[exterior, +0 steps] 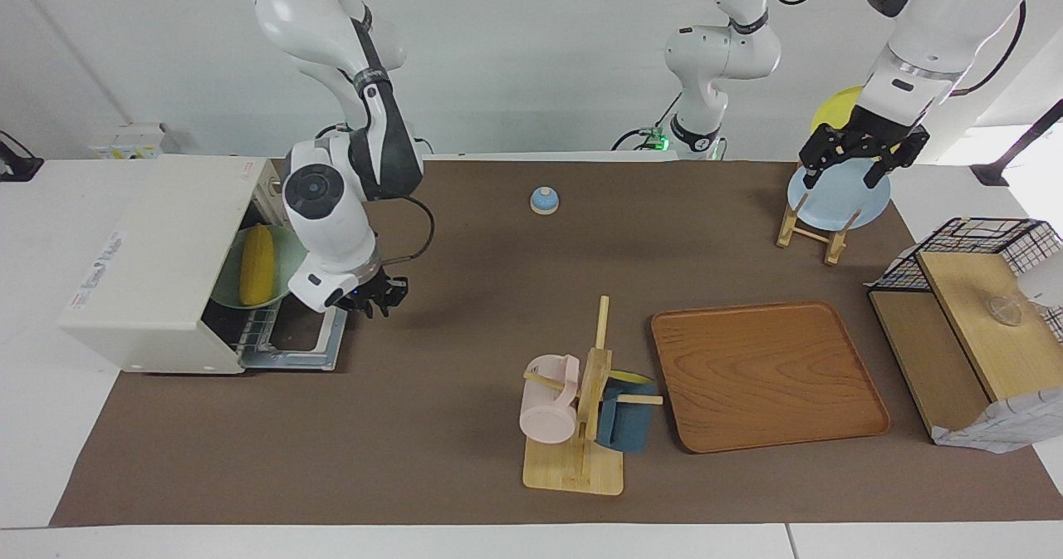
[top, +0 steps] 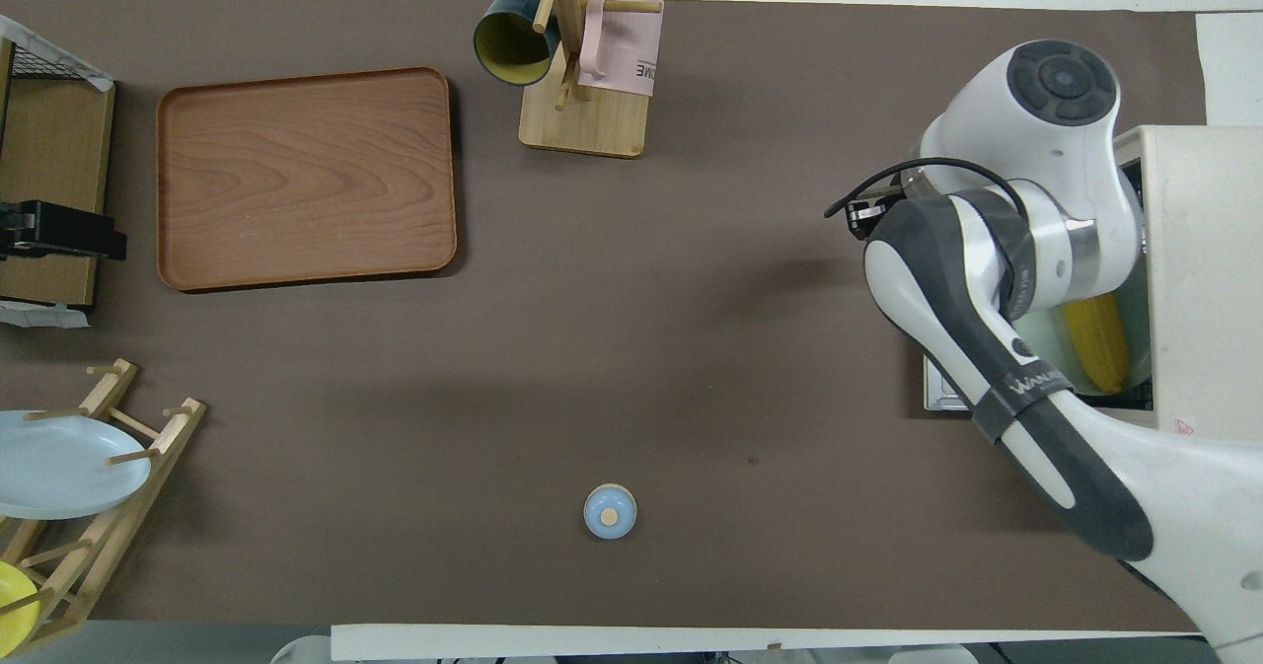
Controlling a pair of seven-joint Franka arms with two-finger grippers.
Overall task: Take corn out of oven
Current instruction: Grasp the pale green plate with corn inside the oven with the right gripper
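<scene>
Right gripper (exterior: 384,296): hangs low just in front of the oven's open door, over the edge of the let-down door; whether its jaws are released or clenched I cannot tell, and they carry nothing that shows.
Corn from the jaws: the corn (exterior: 257,264) lies inside the oven, toward the right arm's end of the tabletop from the jaws and slightly nearer to the robots.
Long axis: the cob runs across the oven's mouth, along the line from the robots outward, so it lies broadside to a reach going in.
Resting place: on a pale green plate (exterior: 282,250) in the oven (exterior: 158,260), door down, rack showing.
Nearer arm: the right, clearly.
Left gripper (exterior: 864,157): waits over the wooden box beside the tray, jaws released, well apart from the oven.
Next move, as I judge it: in through the opening, jaws across the cob's width.
</scene>
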